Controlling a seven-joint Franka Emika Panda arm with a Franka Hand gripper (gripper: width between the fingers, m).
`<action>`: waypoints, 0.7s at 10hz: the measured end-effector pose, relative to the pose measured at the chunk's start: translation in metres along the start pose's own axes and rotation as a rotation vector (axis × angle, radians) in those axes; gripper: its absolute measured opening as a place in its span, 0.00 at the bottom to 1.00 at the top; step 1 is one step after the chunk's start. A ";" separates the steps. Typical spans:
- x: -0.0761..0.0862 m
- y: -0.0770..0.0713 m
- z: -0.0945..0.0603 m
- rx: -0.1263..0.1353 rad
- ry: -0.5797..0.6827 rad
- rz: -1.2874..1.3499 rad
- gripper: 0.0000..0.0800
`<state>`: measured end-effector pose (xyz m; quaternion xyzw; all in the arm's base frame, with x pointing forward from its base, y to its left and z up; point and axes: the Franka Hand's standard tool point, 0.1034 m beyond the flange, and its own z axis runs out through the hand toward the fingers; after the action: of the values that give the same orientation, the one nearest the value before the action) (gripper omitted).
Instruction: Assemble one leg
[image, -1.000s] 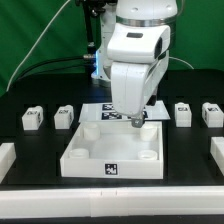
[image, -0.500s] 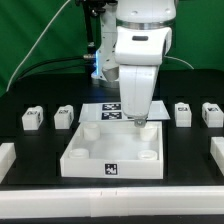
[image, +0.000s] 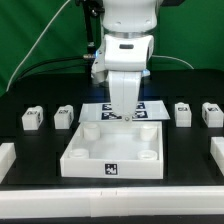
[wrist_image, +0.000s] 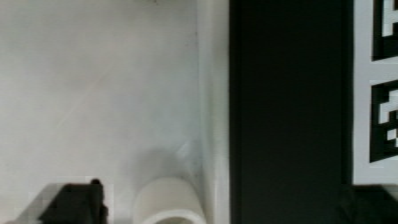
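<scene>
Several small white legs with tags stand on the black table: two at the exterior view's left (image: 31, 118) (image: 64, 116) and two at its right (image: 184, 113) (image: 211, 113). The large white square tray-like part (image: 90, 160) lies in the middle. My gripper (image: 124, 116) hangs over the tray's far edge, near a far corner socket (wrist_image: 173, 200). It is apart from every leg. In the wrist view two dark fingers show wide of centre. The jaws stand open with nothing between them.
The marker board (image: 100, 108) lies just behind the tray, and its tags show in the wrist view (wrist_image: 377, 120). White parts lie at the table's left edge (image: 5, 158) and right edge (image: 217, 150). A green backdrop stands behind.
The arm has shifted toward the exterior view's left and back, from over the tray's far right corner to its far edge. The hand has also turned. No part has moved.
</scene>
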<state>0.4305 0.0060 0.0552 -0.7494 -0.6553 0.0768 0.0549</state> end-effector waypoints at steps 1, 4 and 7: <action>0.000 0.000 0.001 0.003 0.000 0.000 0.81; 0.008 -0.003 0.028 -0.003 0.017 -0.023 0.81; 0.006 -0.009 0.043 0.025 0.018 -0.018 0.81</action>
<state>0.4143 0.0124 0.0144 -0.7435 -0.6604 0.0777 0.0706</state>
